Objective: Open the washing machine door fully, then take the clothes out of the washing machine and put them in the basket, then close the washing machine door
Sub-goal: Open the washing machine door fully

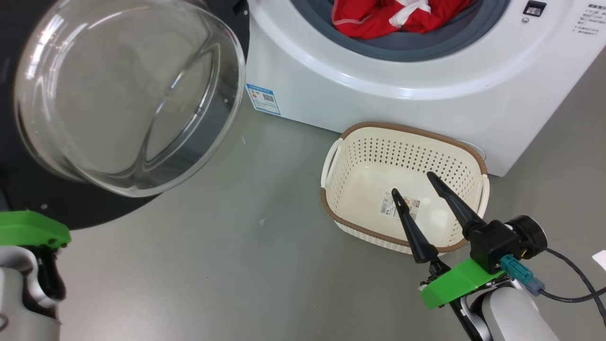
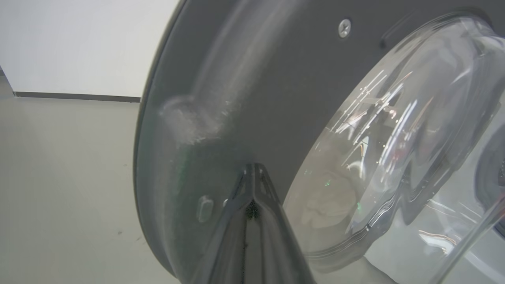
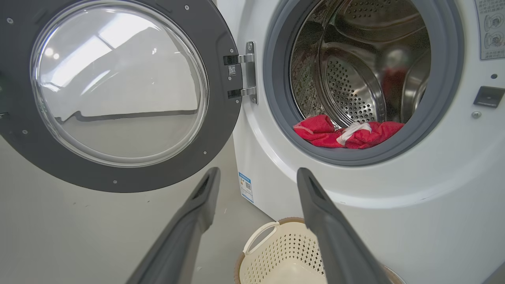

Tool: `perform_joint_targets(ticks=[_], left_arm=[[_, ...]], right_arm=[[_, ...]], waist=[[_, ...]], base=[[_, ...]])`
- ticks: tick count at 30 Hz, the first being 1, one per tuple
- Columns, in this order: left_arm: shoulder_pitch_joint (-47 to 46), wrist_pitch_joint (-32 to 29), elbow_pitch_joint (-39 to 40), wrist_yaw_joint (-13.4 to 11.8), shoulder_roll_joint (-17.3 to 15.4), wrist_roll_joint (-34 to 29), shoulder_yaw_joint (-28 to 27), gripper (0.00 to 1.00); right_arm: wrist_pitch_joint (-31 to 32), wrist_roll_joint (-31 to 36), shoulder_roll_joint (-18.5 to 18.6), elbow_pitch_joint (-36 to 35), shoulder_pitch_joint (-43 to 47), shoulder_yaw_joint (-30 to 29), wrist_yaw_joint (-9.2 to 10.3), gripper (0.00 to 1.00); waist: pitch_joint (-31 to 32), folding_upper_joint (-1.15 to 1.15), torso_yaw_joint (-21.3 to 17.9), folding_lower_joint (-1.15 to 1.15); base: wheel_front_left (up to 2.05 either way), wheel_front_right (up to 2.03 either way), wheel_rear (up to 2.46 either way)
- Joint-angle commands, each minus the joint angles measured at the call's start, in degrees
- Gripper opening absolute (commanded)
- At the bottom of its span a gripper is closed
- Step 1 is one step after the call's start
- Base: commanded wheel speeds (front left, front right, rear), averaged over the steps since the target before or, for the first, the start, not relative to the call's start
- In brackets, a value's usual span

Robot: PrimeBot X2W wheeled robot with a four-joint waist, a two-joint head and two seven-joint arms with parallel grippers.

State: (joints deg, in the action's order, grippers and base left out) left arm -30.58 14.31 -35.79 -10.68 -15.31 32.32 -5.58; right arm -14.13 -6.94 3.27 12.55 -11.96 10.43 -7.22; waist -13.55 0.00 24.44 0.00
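Okay, washing machine door [image 3: 118, 90] hangs wide open, left gripper [image 2: 252, 173] pinched closed at its rim; send wide-spread right gripper [image 1: 412, 183] from above the basket [image 1: 402, 129] squarely onto red clothes [image 3: 347, 133] at the drum [image 3: 355, 75] lip.

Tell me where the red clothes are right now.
In the right wrist view, the red clothes lie at the front of the drum inside the washing machine, right of the open door and above the basket.
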Motion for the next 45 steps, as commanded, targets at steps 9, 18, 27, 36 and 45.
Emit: perform_joint_targets(ticks=[9,18,27,36,45], left_arm=[[-3.49,0.67,-1.41,1.42,-4.49,-2.77,-6.98,0.0],[-2.25,0.68,0.17,3.08,-2.57,-5.8,-8.69,0.0],[1.89,0.68,6.99,3.71,0.36,-8.05,-9.81,0.91],[6.38,0.69,20.31,3.75,1.34,-10.84,-10.15,1.0],[10.0,-1.14,33.16,6.92,4.46,-11.44,-3.44,1.0]], right_arm=[[0.07,0.46,-0.39,-1.72,-1.96,1.32,-0.26,1.0],[-0.17,-0.47,-0.39,-1.18,-1.99,1.27,-0.26,1.0],[-0.65,-2.59,-0.39,-0.26,-1.78,1.41,-0.26,1.0],[-0.84,-4.48,-0.39,-0.43,-1.26,-0.18,-0.26,1.0],[-0.85,-4.65,-0.39,-2.13,-1.4,-3.8,-0.26,1.0]], waist=[[0.05,0.0,-1.3,0.0],[1.11,0.0,-1.67,0.0],[3.22,0.0,-2.77,0.0],[5.03,0.0,-5.53,0.0],[5.22,0.0,-10.04,0.0]], base=[[0.0,0.0,0.0],[0.0,0.0,0.0],[0.0,0.0,0.0],[0.0,0.0,0.0],[0.0,0.0,0.0]])
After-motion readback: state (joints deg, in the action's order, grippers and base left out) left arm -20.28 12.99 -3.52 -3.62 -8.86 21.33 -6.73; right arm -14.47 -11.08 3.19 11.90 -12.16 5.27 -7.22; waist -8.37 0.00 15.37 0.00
